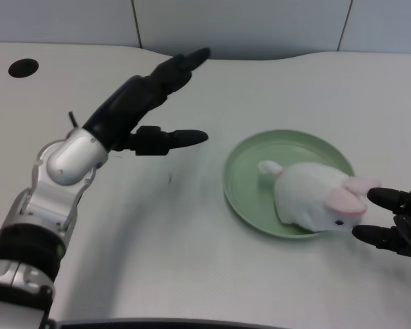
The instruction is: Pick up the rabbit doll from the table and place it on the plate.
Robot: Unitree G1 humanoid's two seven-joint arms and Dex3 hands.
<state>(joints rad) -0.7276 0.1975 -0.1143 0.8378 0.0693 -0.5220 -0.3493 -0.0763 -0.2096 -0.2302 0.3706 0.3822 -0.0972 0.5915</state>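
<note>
The rabbit doll lies on the green plate, its head overhanging the rim toward the right hand, so the placement appears complete. The left hand is raised above the white table, well apart from the plate, fingers spread and holding nothing, consistent with a release.

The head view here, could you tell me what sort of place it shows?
Probably a robot lab or test bench: a plain white table with a cable hole, pale wall panels behind, and only a green plate with a rabbit doll on it.
</note>
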